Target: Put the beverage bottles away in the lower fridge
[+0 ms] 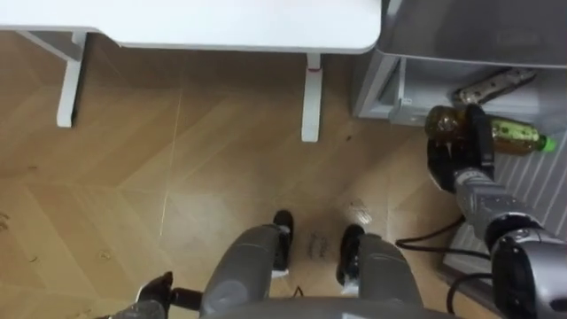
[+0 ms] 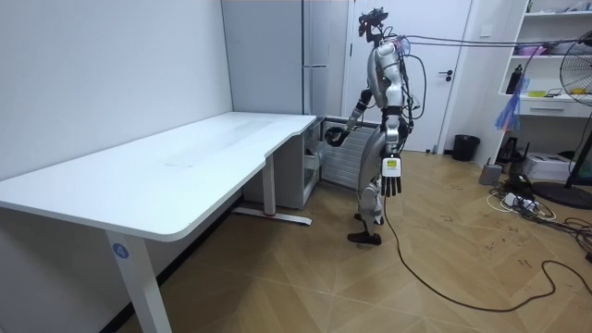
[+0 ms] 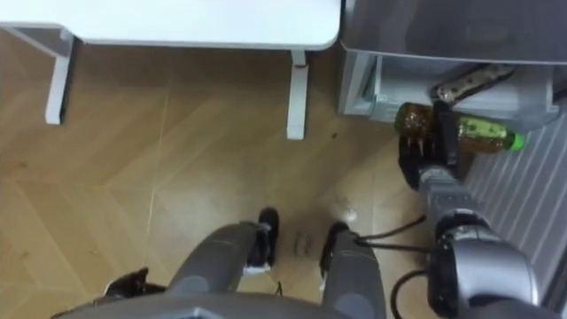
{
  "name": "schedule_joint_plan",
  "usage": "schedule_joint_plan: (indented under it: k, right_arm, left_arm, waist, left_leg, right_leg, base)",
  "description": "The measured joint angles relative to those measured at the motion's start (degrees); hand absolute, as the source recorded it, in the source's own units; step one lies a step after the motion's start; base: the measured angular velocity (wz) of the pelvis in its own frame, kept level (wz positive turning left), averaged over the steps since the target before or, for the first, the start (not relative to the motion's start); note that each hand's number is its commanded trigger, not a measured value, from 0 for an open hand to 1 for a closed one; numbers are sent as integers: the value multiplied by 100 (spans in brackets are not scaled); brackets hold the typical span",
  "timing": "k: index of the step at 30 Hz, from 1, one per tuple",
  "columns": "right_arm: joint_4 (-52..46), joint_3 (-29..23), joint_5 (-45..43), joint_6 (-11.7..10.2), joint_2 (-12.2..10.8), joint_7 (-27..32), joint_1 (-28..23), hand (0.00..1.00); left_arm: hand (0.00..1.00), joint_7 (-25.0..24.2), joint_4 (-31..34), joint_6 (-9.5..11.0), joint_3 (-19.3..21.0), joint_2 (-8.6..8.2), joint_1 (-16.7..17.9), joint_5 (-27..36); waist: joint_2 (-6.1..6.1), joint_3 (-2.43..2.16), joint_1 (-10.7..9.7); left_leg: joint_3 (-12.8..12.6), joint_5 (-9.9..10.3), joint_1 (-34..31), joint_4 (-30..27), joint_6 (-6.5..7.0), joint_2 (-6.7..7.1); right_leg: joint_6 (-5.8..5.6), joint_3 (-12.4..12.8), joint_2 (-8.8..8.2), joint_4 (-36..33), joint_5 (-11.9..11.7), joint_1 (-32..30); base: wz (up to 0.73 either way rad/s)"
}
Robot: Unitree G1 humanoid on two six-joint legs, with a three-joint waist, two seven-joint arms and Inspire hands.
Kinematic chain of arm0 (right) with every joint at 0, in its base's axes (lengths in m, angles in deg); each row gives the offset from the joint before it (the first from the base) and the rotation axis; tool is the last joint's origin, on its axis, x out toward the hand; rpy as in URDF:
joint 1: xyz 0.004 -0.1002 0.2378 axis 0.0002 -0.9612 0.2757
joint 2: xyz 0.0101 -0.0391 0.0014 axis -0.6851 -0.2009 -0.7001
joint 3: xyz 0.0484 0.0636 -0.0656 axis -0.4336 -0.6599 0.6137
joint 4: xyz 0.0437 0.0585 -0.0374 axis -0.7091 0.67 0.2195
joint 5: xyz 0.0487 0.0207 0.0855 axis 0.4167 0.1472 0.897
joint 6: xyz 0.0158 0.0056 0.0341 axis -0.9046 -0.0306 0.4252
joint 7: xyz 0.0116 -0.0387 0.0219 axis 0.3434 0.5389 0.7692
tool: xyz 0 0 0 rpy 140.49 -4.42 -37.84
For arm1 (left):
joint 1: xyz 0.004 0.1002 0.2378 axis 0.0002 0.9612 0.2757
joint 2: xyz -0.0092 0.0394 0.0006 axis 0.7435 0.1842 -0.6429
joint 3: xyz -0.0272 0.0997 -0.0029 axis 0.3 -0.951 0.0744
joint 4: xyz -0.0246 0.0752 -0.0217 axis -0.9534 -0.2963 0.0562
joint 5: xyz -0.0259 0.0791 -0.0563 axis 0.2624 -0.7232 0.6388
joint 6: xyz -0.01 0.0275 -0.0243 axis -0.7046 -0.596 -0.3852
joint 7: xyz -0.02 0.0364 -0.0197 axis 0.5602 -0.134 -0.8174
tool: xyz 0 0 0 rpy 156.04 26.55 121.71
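Amber liquid, green cap: the bottle (image 1: pixel 512 136) lies on its side in the right hand (image 1: pixel 454 159), cap toward the robot's right, held in the air at the mouth of the lower fridge (image 1: pixel 396 89). The fingers curl round its middle, which reads as a full wrap rather than a pinch.

The sideways hold probably suits a low compartment, since the bottle can go in flat under the upper edge. You do not have it inside yet. It hangs above a ribbed white surface (image 1: pixel 542 190) at the fridge's foot, possibly the open door's inner face or a pulled-out shelf; you cannot settle which from here. Another drink shows in the opening just behind the bottle, so mind it on the way in.

The left hand (image 2: pixel 392 180) hangs at the robot's side, fingers straight and loose, holding nothing.

The robot stands upright past the end of the white table (image 1: pixel 239 27), with the fridge ahead to its right and the right arm reaching forward and down.

Step in hand, as you would judge it: carrying the drink in, release not yet made.
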State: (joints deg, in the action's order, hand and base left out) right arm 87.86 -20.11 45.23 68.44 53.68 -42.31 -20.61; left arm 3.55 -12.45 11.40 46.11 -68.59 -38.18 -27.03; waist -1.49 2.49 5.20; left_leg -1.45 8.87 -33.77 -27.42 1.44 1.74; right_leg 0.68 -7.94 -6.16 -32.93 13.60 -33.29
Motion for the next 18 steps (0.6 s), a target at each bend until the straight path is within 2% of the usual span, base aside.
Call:
schedule_joint_plan:
  k: [1,5,7,14,18]
  right_arm:
    - [-5,1,1,1,119,48,137,100]
    - [-116,2,42,-10,440,262,557,100]
    - [-126,5,35,-12,583,348,976,100]
    - [-116,59,-56,-6,638,594,1135,100]
    - [-118,59,-238,-4,748,807,1487,100]
  left_arm:
    - [0,5,4,9,1,19,-33,-11]
    - [0,53,13,11,-115,104,-85,4]
    - [0,112,11,27,-120,164,-127,21]
    - [0,165,25,51,-247,265,-138,208]
    - [0,166,40,45,-248,272,-138,179]
  waist:
    - [28,13,9]
    - [116,17,19]
    - [123,17,11]
    - [139,17,177]
    - [153,18,178]
  left_leg:
    - [-8,-36,-113,8,4,-1]
    - [-100,-83,-447,-85,25,6]
    - [-122,-84,-665,-169,28,-1]
    - [-135,-84,-773,-139,30,0]
    - [-145,-99,-903,-172,51,76]
  right_leg:
    - [2,-1,-41,-13,-23,-121]
    - [5,-1,-74,-177,-42,-506]
    - [33,-8,-72,-199,-71,-698]
    - [24,2,-93,-214,-46,-832]
    - [18,1,-198,-386,1,-1021]
  base:
    - [0]
    - [2]
    - [-5]
    - [0]
    - [5]
